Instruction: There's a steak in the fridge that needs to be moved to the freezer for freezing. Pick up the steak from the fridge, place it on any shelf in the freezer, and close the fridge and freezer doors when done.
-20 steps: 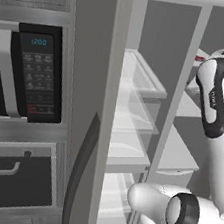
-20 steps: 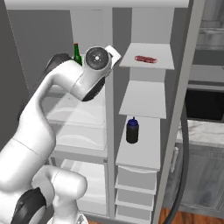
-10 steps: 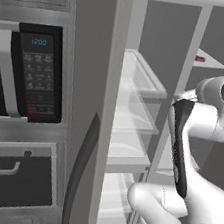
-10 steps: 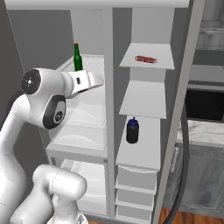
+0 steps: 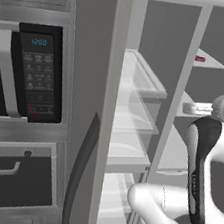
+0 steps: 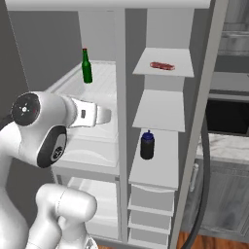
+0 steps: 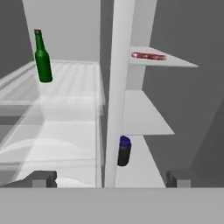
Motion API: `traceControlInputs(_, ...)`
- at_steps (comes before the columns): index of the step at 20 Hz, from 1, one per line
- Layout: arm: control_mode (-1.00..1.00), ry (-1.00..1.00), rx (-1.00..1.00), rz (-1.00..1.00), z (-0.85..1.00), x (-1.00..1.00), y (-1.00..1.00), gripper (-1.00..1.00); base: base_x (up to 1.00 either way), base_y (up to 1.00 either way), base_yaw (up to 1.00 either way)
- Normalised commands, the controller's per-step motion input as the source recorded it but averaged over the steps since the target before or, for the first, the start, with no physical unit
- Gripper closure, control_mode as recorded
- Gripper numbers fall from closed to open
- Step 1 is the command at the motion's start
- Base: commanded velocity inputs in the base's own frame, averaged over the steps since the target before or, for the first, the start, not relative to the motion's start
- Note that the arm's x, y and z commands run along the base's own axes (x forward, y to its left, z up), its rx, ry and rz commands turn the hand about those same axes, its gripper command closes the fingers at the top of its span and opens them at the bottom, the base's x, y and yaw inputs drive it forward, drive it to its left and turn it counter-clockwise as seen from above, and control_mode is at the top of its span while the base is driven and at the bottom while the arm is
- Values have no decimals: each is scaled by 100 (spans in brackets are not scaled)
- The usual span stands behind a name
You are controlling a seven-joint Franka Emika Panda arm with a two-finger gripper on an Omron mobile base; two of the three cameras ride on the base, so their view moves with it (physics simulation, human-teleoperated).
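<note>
- Steak (image 7: 148, 56) lay on the freezer's top shelf (image 7: 175, 61), above and right of the jaws.
- Gripper (image 7: 111, 179) had pulled back empty, jaws spread wide.
- Doors (image 5: 101, 148) remained unclosed.

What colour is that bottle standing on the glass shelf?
The bottle is dark green with a small red cap, clearest in the hand view.

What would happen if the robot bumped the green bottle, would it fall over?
Probably yes. The green bottle stands upright, tall and narrow on a small base, so a push near its neck would likely tip it. It rests on a smooth clear glass shelf, so a low nudge might slide it instead. Once down, its round body would probably roll.
</note>
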Motion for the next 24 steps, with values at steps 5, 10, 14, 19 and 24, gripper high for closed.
traceControlInputs(5,-100,-1,11,18,0,-40,11,-100,0,0,0)
traceControlInputs(10,-100,0,2,3,-29,-38,47,-100,0,0,0)
traceControlInputs(14,-100,4,0,0,-34,-28,39,-100,0,0,0)
traceControlInputs(19,100,0,0,0,-9,-23,18,-100,-40,6,0)
traceControlInputs(24,100,0,0,0,0,0,0,-100,-100,3,0)
